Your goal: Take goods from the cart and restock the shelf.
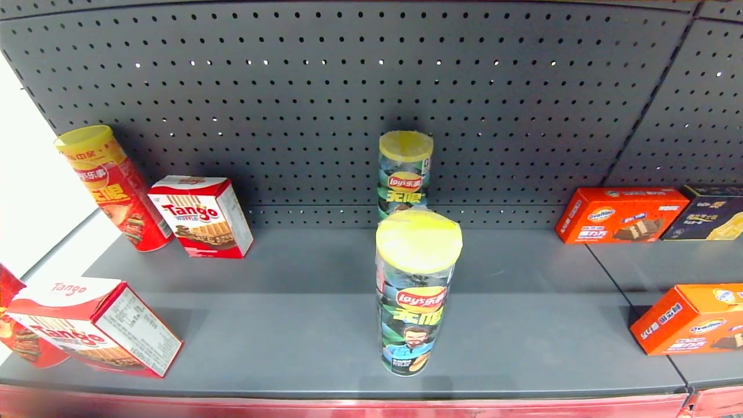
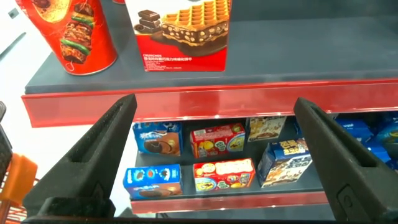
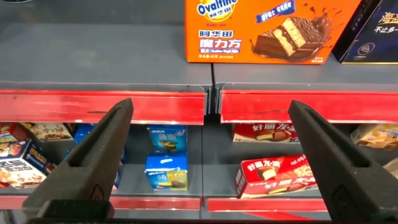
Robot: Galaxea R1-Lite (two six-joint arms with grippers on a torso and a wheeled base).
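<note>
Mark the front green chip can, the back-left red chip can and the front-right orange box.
front green chip can [image 1: 413,313]: head view, printed side.
back-left red chip can [image 1: 119,198]: head view, mid side.
front-right orange box [image 1: 676,331]: head view, long side face.

Left hand [image 2: 214,106] spread wide, facing the red-edged shelf [image 2: 311,56] — wafer box [image 2: 180,31] on it.

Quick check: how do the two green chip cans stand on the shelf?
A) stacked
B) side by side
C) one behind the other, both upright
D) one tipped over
C: the front green can stands upright, the rear green can upright behind it by the pegboard.
</note>
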